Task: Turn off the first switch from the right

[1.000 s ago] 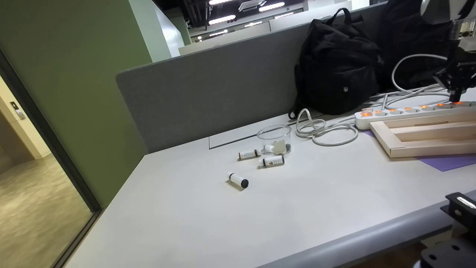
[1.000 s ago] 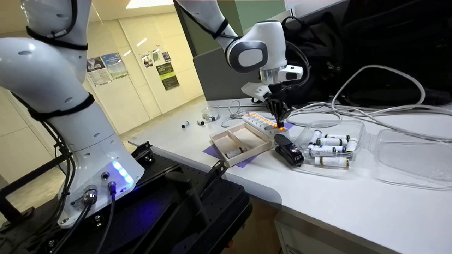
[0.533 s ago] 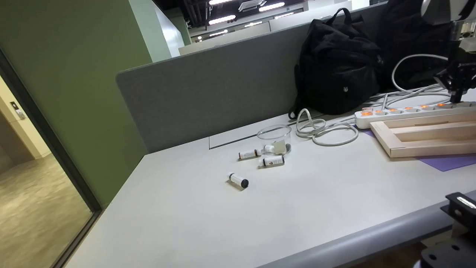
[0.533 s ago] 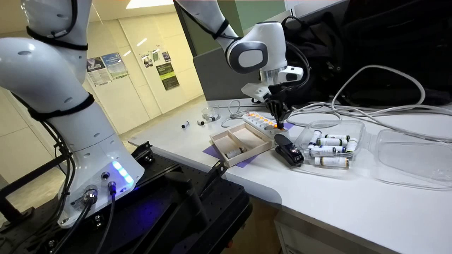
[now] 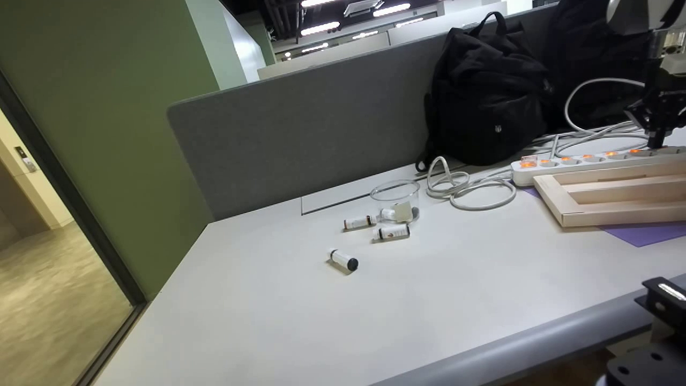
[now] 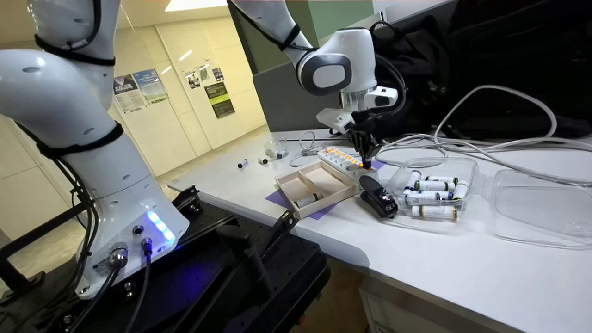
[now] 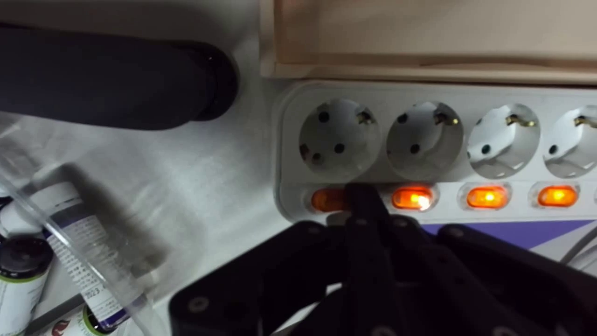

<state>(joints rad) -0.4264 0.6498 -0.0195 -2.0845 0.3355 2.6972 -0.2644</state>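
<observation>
A white power strip (image 5: 573,169) shows in both exterior views (image 6: 329,158) and in the wrist view (image 7: 290,140). It has a row of sockets and orange switches. The end switch (image 7: 325,199), leftmost in the wrist view, is dark and unlit. The neighbouring switch (image 7: 413,198) and the others in view glow orange. My gripper (image 7: 366,196) is shut and empty. Its fingertips are at the end switch and cover that switch's inner side. In both exterior views the gripper (image 5: 656,139) points down onto the end of the strip (image 6: 366,164).
A wooden tray (image 6: 319,206) lies against the strip. A black stapler-like object (image 6: 379,196) and a clear box (image 6: 476,171) of small bottles stand beside the strip's end. White cables (image 6: 508,88) and a black backpack (image 5: 487,102) are behind. A clear cup (image 5: 395,185) is farther off.
The end switch under my fingertips glowed orange one second ago and went dark by half a second ago. My gripper has barely moved and stays shut.
</observation>
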